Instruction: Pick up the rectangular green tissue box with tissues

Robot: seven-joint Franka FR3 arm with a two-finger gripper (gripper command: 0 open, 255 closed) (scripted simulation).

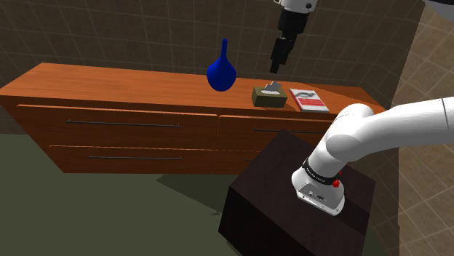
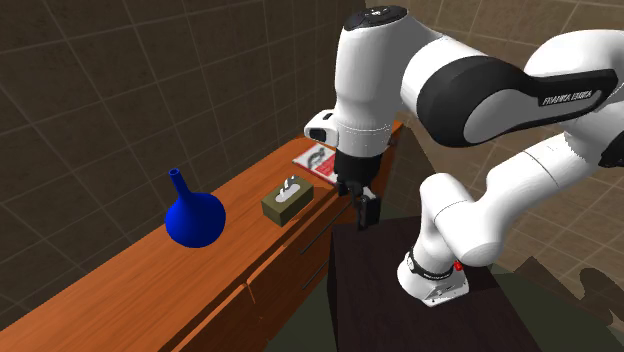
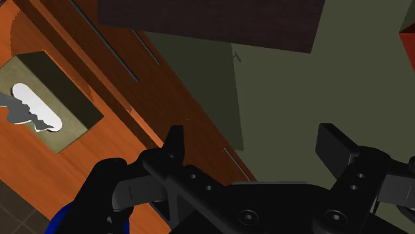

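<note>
Shoulder view: you see the olive-green tissue box (image 1: 269,97) centre-right on the dresser (image 1: 109,81), long axis along the dresser top. The gripper (image 1: 275,67) hangs above it, well apart.
Second exterior view: the tissue box (image 2: 287,200) lies frame-left of the gripper (image 2: 364,214); the arm's hand points down.
Wrist view: the fingers (image 3: 174,141) stand spread and empty, with the tissue box (image 3: 74,110) off to one side, outside them.

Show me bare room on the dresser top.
Free: the long stretch of dresser top from the shoulder view's left end to the blue vase. Crowded: beyond the vase, where tissue box and book lie close together.
</note>
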